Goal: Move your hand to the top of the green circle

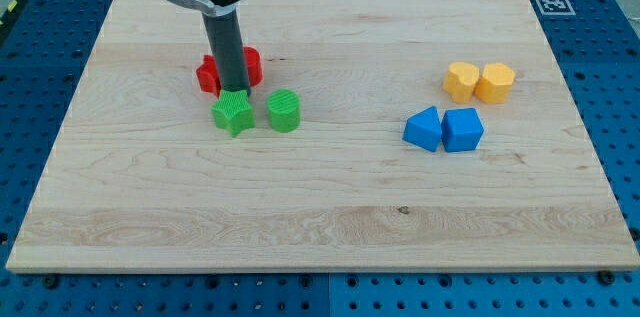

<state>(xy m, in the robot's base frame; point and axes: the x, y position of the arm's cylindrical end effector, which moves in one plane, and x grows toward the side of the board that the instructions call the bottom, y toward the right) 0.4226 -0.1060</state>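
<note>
The green circle point(284, 110) lies left of the board's middle. A green star point(232, 113) lies just to its left, a small gap between them. My rod comes down from the view's top, and my tip point(234, 91) sits at the upper edge of the green star, up and to the left of the green circle. Two red blocks, one to the rod's left point(207, 76) and one to its right point(251, 64), lie behind the rod, partly hidden by it.
On the view's right lie two yellow blocks point(461, 81) point(495, 82) side by side, and below them two blue blocks point(424, 129) point(463, 129) side by side. The wooden board point(320, 217) rests on a blue perforated table.
</note>
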